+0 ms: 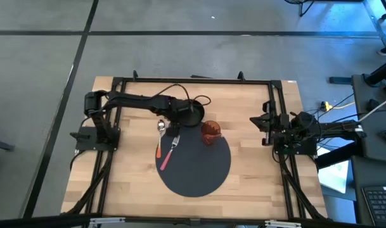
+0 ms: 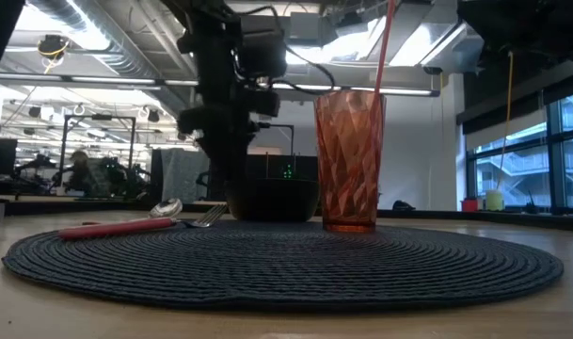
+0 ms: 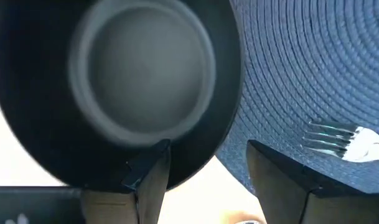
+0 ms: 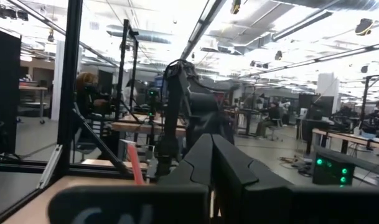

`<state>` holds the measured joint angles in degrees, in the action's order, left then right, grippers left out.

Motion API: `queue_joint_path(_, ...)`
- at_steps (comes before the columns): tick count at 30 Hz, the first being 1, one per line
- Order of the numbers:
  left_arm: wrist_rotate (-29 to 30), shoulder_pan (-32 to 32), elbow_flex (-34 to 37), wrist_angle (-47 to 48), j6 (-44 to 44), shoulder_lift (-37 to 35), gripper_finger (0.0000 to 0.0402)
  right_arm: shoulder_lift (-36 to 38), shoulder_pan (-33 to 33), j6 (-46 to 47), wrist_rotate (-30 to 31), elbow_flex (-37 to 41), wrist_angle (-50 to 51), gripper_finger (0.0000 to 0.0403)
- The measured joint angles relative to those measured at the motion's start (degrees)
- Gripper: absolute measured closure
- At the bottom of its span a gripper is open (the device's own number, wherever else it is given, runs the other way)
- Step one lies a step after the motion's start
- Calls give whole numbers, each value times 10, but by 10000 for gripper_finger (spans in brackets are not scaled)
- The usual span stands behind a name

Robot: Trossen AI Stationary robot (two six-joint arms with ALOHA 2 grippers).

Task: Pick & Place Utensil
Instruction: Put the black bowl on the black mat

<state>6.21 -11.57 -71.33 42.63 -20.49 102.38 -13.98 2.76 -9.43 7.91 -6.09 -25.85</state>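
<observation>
**Left gripper over bowl, utensils on mat**

Left gripper (image 3: 205, 180) hangs above the black bowl (image 1: 191, 114) at the far edge of the round mat (image 1: 199, 171), fingers spread, gripping nothing. Fork (image 1: 173, 143) and orange-handled spoon (image 1: 160, 140) lie side by side on the mat's left edge. Red cup (image 1: 210, 132) stands by the bowl. Right gripper (image 4: 209, 163) parked at the table's right edge, fingers pressed together.

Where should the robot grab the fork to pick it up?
Probably the fork's red handle, from straight above. It lies flat on the round mat, its long handle free toward the mat's edge, while the tines sit near the spoon and bowl under the open left gripper.
</observation>
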Motion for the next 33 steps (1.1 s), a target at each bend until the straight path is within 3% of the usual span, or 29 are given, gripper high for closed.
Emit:
queue_joint_path(16,34,2,0,-41,-42,46,200,0,0,2,0,0,4,393)
queue_joint_path(21,54,2,0,-41,-63,45,253,0,0,4,0,0,4,393)
queue_joint_path(29,63,2,0,-36,-77,45,383,0,0,2,0,0,15,393)
queue_joint_path(33,97,2,0,-35,-76,43,396,0,0,3,0,0,14,393)
